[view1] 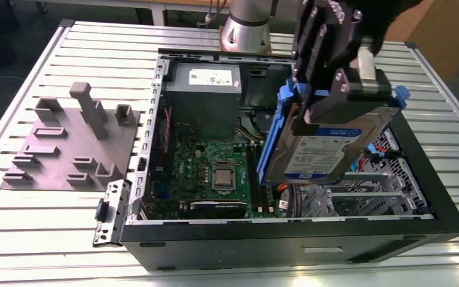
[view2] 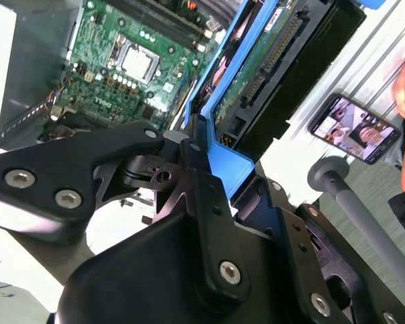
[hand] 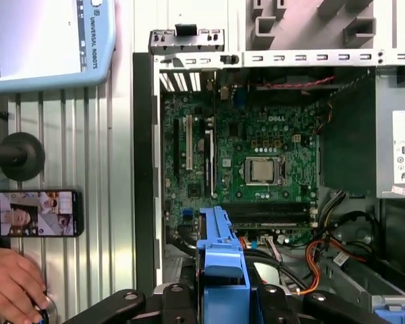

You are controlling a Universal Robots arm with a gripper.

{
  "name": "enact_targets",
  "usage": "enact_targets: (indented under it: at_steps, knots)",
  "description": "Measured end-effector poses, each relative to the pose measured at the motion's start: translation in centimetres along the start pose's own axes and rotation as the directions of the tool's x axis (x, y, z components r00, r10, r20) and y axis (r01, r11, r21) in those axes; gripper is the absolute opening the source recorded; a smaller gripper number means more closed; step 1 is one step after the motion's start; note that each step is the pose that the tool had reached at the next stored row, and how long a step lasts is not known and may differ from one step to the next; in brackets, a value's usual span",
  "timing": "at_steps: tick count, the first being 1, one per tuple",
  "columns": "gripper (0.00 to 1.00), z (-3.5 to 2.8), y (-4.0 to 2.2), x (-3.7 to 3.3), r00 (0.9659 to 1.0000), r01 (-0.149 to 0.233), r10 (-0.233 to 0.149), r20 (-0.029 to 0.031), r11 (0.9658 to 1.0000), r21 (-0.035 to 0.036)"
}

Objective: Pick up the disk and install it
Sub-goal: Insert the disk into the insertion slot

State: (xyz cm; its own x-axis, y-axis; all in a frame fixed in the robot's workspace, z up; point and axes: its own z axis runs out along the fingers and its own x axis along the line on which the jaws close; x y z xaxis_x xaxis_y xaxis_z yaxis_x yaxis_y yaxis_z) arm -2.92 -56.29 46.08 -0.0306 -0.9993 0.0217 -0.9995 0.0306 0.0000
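Fingers (view1: 349, 84) clamp disk (view1: 325, 149) edgewise above open computer case (view1: 293, 230).

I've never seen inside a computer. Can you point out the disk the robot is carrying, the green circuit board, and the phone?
the disk (view1: 331, 152), exterior view, on its white-and-blue label.
the green circuit board (hand: 256, 145), first wrist view, above the processor.
the phone (hand: 32, 213), first wrist view, on its screen.

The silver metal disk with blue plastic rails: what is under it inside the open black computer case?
The gripper holds the silver metal disk with blue plastic rails above the open black computer case. Beside it lies the green motherboard. The disk covers whatever lies directly beneath it.
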Motion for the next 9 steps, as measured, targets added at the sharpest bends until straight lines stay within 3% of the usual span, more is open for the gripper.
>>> enact_targets:
  at_steps: [9]
  knots:
    - [0.36,0.19,-3.24,-0.1,1.0,0.0,0.0,-0.0001,1.0,0.0]
